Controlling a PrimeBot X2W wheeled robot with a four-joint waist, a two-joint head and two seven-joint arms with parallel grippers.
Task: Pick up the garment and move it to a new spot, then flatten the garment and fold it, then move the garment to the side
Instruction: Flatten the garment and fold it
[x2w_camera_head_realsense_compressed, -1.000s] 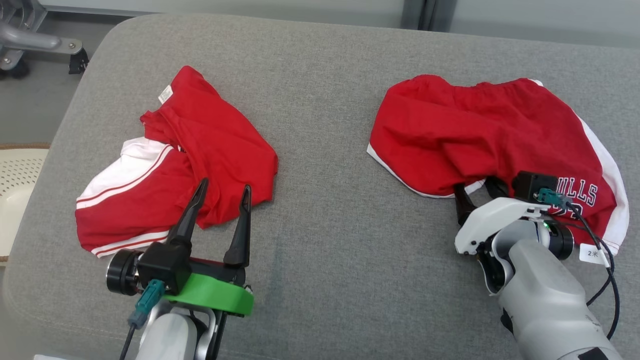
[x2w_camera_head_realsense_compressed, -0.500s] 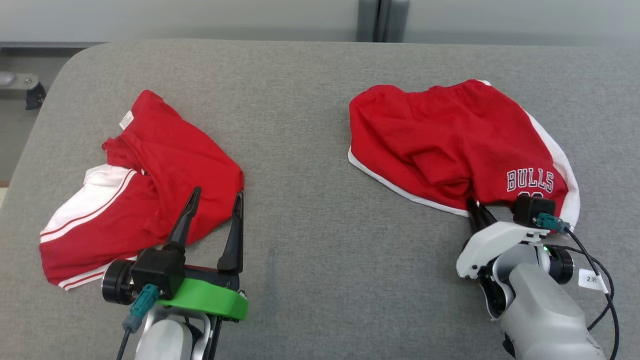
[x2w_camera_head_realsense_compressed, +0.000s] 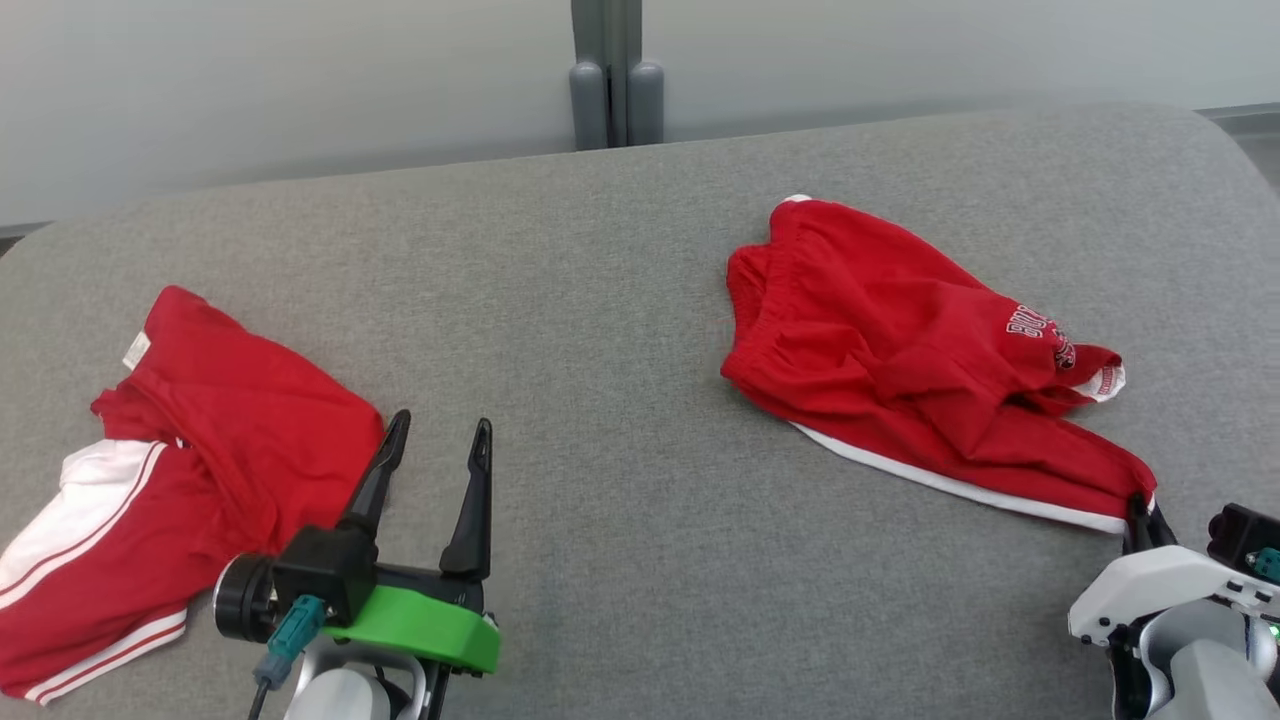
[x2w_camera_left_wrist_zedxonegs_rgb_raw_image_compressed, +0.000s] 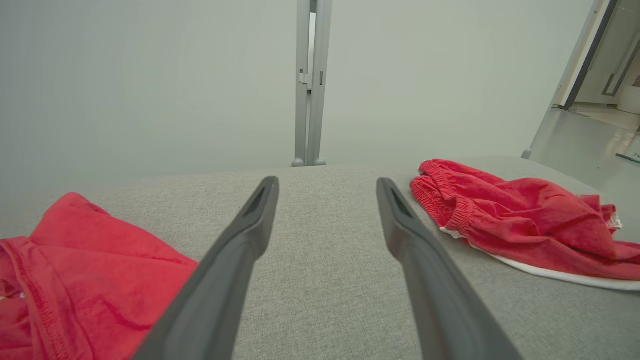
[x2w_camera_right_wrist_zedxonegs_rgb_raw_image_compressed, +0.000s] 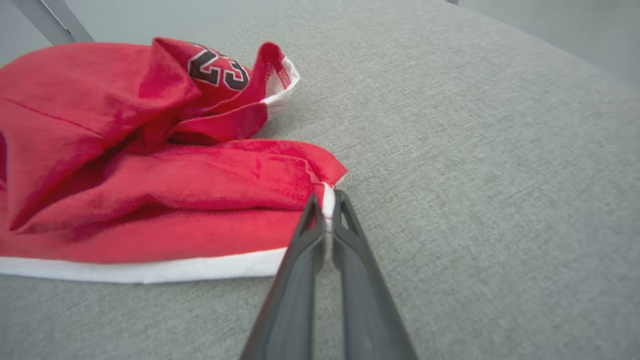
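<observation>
Grey cushion (x2w_camera_head_realsense_compressed: 620, 300) – its far edge runs along a pale wall, and its far right corner is rounded. A grey post (x2w_camera_head_realsense_compressed: 617, 80) stands behind the middle of that edge.

Shorts (x2w_camera_head_realsense_compressed: 880, 350), red, lie on the right half, bunched, waistband toward the centre. The white hem (x2w_camera_right_wrist_zedxonegs_rgb_raw_image_compressed: 150, 270) runs along the near side. A printed leg end is folded up at the far right; the lettering is partly hidden in the fold.

A second red garment (x2w_camera_head_realsense_compressed: 200, 450) with white panels lies on the left half, running off the head view's left edge.

Open room: a wide bare strip of cushion separates the two garments, from near edge to far edge. There is more bare cushion right of the shorts.

Left gripper (x2w_camera_head_realsense_compressed: 440, 430) – fingers spread wide, holding nothing, over the bare strip just beside the second garment's right edge.

Right gripper (x2w_camera_right_wrist_zedxonegs_rgb_raw_image_compressed: 326, 197) – fingers pressed together on the shorts' near right hem corner, the white trim pinched between the tips, low over the cushion.
</observation>
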